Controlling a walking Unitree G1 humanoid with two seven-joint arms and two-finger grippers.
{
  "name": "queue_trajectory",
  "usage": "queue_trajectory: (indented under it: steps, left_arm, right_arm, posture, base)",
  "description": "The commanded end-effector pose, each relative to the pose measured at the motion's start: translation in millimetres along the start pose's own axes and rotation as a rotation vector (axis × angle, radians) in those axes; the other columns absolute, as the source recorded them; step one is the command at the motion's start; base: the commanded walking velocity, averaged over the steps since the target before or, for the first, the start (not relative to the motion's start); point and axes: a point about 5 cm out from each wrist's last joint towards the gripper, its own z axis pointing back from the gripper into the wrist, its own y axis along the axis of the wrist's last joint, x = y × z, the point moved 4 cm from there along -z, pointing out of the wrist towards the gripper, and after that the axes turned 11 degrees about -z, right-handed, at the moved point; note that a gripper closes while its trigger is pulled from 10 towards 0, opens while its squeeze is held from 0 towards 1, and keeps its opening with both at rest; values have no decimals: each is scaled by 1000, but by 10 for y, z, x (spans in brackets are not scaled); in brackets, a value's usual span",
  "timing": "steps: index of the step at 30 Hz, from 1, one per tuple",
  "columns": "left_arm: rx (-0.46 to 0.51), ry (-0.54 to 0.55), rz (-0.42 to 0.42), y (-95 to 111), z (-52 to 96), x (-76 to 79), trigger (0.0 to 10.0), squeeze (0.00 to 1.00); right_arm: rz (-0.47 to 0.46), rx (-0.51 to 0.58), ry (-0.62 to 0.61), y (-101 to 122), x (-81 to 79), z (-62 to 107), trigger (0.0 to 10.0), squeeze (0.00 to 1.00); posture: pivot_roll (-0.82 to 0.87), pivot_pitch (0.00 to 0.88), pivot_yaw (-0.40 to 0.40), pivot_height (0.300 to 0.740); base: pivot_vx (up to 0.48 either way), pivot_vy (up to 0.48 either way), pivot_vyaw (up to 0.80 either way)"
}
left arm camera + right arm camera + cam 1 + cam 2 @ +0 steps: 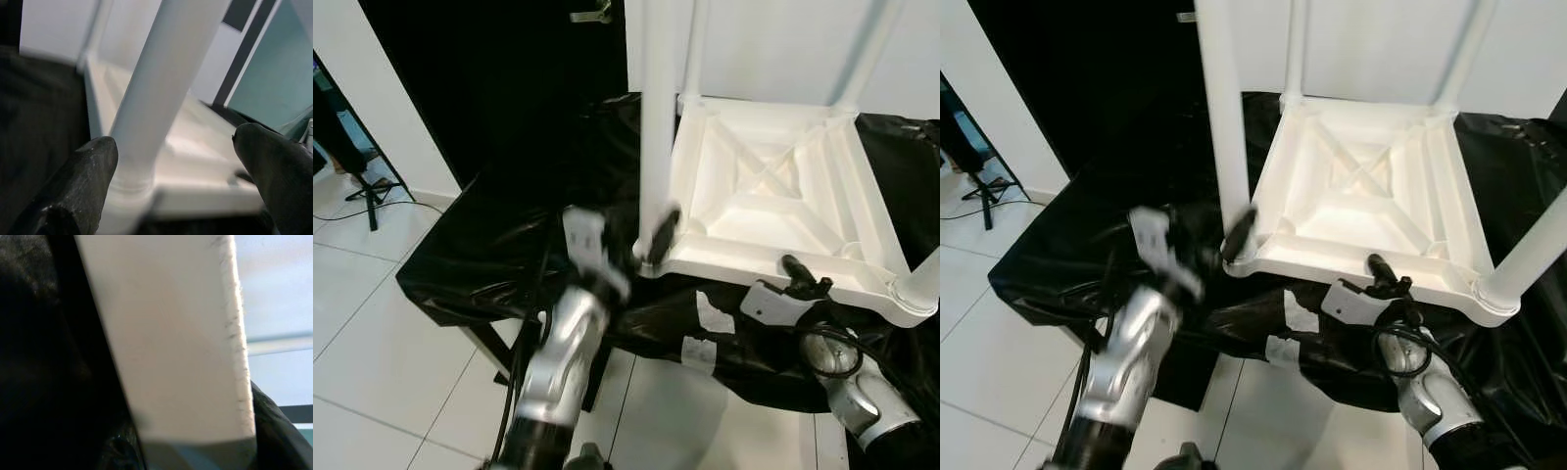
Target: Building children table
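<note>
Left gripper (656,238), fingers spread either side of near leg (656,117), at its socket on upturned white table (773,186) (atop black-covered bench). Leg-fitting step; next: back off open & turn table.

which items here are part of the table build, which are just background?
Job:
- upturned white tabletop
- near-left leg, left gripper open at its base
- near-right leg
- two far legs
- right gripper at the tabletop's near edge

Background:
- black sheet under the tabletop
- tripod on the floor
- door handle
</note>
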Motion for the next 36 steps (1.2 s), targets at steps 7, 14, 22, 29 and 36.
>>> queue_trajectory:
  steps: [7, 14, 22, 29, 36]
  left_arm:
    - [1, -137, 11, -52, 20, 186, 10000, 0]
    - [-14, -164, 40, -64, -23, 220, 10000, 0]
    - [-37, -174, 23, -115, -24, 266, 10000, 0]
    - [-42, -154, 20, -134, -21, 244, 10000, 0]
    - [-47, -164, 16, -148, -39, 259, 10000, 0]
  right_arm:
    - [-149, 5, -71, 105, 134, -144, 0, 0]
    - [-228, 69, -128, 291, 368, -369, 0, 0]
    - [-279, 128, -157, 458, 520, -493, 0, 0]
    - [-474, 213, -184, 632, 612, -437, 0, 0]
    - [-669, 292, -199, 781, 741, -397, 0, 0]
  posture:
    - [132, 0, 30, 740]
    - [126, 0, 31, 740]
    - [133, 0, 16, 740]
    - [124, 0, 23, 740]
    - [116, 0, 32, 740]
  base:
    - [0, 0, 0]
    - [0, 0, 0]
    - [0, 0, 0]
    - [0, 0, 0]
    - [0, 0, 0]
